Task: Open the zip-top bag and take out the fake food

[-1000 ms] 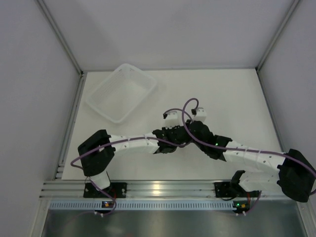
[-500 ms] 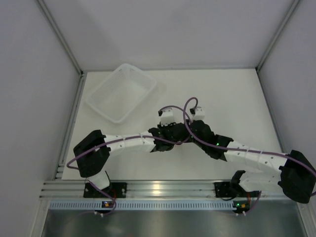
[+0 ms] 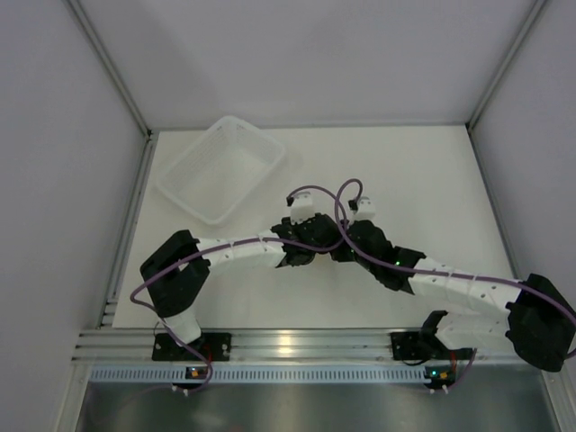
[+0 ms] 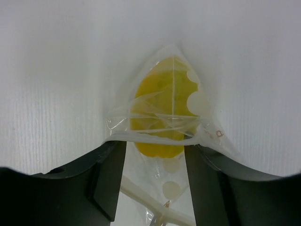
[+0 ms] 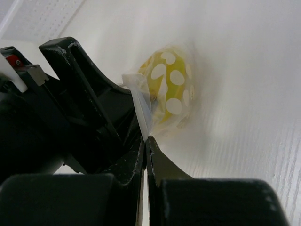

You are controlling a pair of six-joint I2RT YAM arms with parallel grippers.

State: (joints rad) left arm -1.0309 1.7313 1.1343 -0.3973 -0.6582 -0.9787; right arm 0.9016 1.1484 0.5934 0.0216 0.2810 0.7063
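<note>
The small clear, white-dotted plastic zip-top bag (image 4: 197,101) is sitting mid-tabletop (image 3: 432,180), enclosing the bumpy yellow plastic fake food (image 4: 157,136). The right fingers (image 5: 162,165) are pinching fully closed on its white zip strip (image 5: 142,113). The left fingers (image 4: 110,179) are standing apart, straddling the bag, gripping nothing. The film is probably light, limp and slippery, so the opposite lip is likely offering the best hold.

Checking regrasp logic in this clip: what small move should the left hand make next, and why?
Probably close the left hand on a free lip of the zip-top bag. That hand's jaws stand open around it, the right hand pinches one edge, and the fake food sits inside.
</note>
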